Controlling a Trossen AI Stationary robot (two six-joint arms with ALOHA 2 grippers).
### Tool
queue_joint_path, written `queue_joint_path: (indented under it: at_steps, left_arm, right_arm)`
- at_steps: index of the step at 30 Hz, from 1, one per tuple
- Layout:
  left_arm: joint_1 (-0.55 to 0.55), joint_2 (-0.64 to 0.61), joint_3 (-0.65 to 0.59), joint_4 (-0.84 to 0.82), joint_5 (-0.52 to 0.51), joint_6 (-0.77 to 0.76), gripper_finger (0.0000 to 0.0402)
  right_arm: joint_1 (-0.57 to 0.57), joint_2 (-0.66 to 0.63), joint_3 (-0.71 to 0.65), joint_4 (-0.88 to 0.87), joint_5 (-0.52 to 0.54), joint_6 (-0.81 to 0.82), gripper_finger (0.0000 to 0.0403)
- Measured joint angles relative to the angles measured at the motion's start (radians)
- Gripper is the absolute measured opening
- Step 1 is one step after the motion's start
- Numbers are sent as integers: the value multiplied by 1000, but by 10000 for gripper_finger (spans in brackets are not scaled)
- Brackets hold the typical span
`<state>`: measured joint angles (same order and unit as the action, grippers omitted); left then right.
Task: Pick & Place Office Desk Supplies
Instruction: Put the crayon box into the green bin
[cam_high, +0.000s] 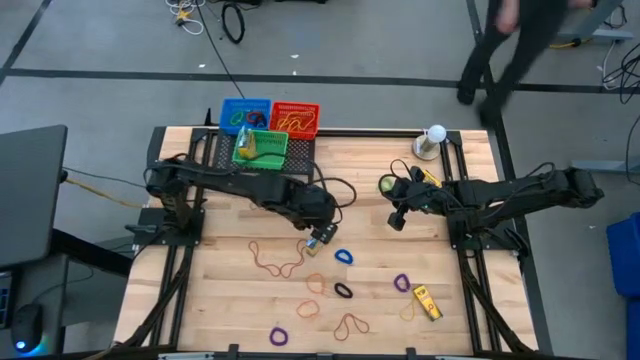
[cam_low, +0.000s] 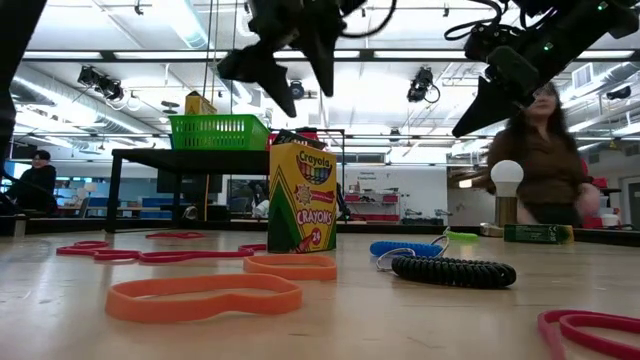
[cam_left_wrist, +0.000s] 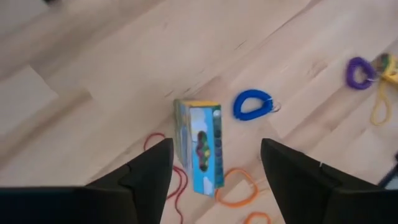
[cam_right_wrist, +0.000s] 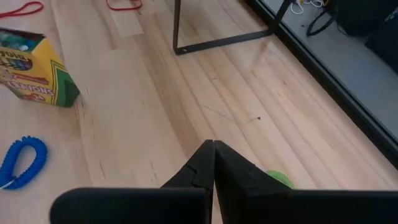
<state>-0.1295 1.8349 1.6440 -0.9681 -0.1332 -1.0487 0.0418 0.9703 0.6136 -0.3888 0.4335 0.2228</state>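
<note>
One crayon box (cam_left_wrist: 200, 147) stands upright on the table right under your left gripper (cam_left_wrist: 214, 165), fingers spread wide on either side, nothing held. Your right gripper (cam_right_wrist: 213, 163), pressed together, waits well apart, so the left is nearer.

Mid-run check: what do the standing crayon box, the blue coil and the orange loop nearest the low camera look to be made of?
Crayon box: likely printed cardboard, slightly glossy, with sharp folded edges. Blue coil: probably plastic, judging by its tight spiral ridges. Orange loop: looks like matte rubber, a flat limp band lying flush on the table.
</note>
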Motion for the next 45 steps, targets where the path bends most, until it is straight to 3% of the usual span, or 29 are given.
queue_joint_path:
  at_steps: [15, 28, 39, 45]
  left_arm:
    - [-12, 90, 1, 63, 29, -81, 247]
    - [-23, 141, 1, 5, -13, -104, 241]
    - [-29, 199, 0, 15, 56, -62, 229]
    - [-21, 199, 0, 15, 69, -38, 189]
  right_arm:
    - [0, 0, 0, 4, -4, -16, 11]
    - [0, 1, 0, 14, -3, -30, 11]
    - [0, 1, 0, 19, -3, -30, 11]
    - [0, 1, 0, 19, -1, -30, 11]
